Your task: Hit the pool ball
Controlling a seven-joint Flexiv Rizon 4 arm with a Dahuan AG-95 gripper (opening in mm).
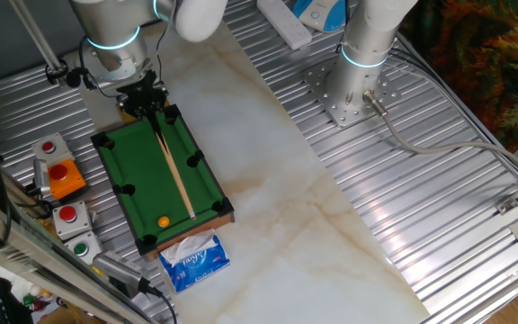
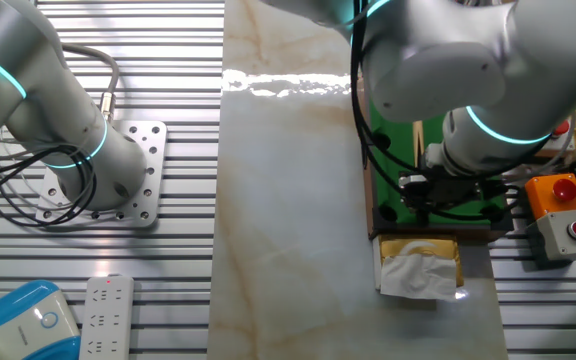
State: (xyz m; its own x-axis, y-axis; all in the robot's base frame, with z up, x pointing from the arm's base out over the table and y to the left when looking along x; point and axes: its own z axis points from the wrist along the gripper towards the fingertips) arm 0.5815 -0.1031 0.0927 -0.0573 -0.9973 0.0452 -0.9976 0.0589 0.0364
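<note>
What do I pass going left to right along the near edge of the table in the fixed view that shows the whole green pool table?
Orange box with red button → white box with red button → green button → pool ball → blue tissue pack.

Marble-patterned tabletop [image 1: 331, 207], ribbed metal panels [image 1: 439, 180] either side. On it, left of frame: green mini pool table [image 1: 147, 180]; blue tissue pack [image 1: 194, 261] touching its lower end.
</note>
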